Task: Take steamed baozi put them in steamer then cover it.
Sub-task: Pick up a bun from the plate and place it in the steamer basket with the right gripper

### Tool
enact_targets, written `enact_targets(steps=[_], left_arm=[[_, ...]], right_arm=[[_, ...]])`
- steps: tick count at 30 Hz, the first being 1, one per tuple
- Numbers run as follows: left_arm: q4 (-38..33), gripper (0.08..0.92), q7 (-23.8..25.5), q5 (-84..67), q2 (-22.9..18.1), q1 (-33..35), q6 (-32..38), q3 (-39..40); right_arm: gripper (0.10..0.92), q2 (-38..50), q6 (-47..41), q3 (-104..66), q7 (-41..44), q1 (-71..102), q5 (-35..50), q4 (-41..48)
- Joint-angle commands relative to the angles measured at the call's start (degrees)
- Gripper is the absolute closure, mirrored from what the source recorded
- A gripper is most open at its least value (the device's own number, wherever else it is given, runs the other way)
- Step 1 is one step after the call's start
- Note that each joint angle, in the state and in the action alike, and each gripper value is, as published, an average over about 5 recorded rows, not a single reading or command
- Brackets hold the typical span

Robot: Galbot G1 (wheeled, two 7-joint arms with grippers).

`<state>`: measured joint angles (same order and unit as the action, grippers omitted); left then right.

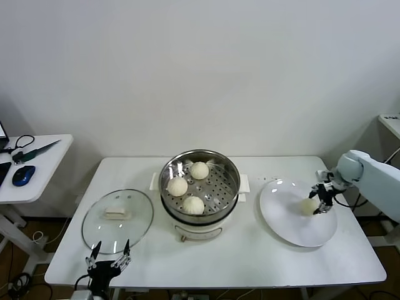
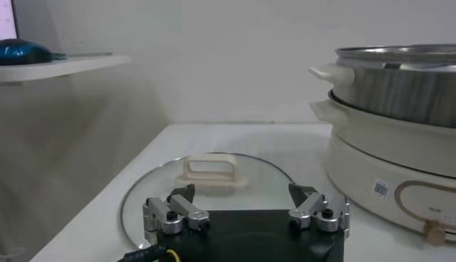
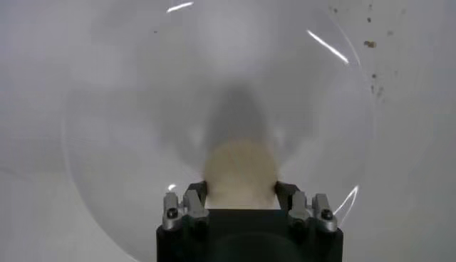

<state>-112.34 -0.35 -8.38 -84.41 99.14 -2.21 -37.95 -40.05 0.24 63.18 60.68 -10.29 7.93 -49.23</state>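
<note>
On the white desk (image 1: 250, 256), the steamer (image 1: 200, 187) is seen at the middle, uncovered, with three steamed baozi (image 1: 193, 205) resting apart from one another on its perforated tray. A fourth baozi (image 1: 309, 205) is found on the white plate (image 1: 294, 225) to the robot's right of the steamer, and it is gripped between the closed jaws of the right gripper (image 1: 321, 205); in the right wrist view the bun (image 3: 241, 174) is pressed on both sides by the fingers (image 3: 196, 196). The cover (image 1: 117, 220) is laid flat on the desk to the robot's left of the steamer, handle upward, well apart from the plate. The left gripper (image 1: 109, 261) is held at the near edge of the cover, its jaws spread wide and nothing between them.
</note>
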Motion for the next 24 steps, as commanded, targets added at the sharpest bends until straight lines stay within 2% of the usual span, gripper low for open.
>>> enact_targets(steps=[1, 6, 10, 16, 24], left_arm=[[-0.04, 0.177, 0.01, 0.03, -0.04, 0.01, 0.01, 0.03], [-0.14, 0.177, 0.02, 0.07, 0.12, -0.04, 0.01, 0.22], [-0.55, 0.177, 0.08, 0.16, 0.18, -0.19, -0.19, 0.58], [-0.94, 0.177, 0.12, 0.12, 0.45, -0.38, -0.39, 0.82], [-1.44, 0.177, 0.15, -0.15, 0.42, -0.62, -0.66, 0.75]], right_arm=[[0.38, 0.6, -2.2, 19.58, 1.1, -23.38, 16.22, -11.26], [0.379, -4.24, -6.55, 34.04, 0.23, -43.63, 30.45, -21.33], [0.38, -8.94, -10.55, 37.61, -2.2, -51.35, 38.4, -29.06], [0.377, -15.29, -15.1, 35.8, -7.94, -49.2, 42.38, -35.9], [0.378, -24.62, -18.58, 32.05, -13.72, -37.89, 40.66, -31.57]])
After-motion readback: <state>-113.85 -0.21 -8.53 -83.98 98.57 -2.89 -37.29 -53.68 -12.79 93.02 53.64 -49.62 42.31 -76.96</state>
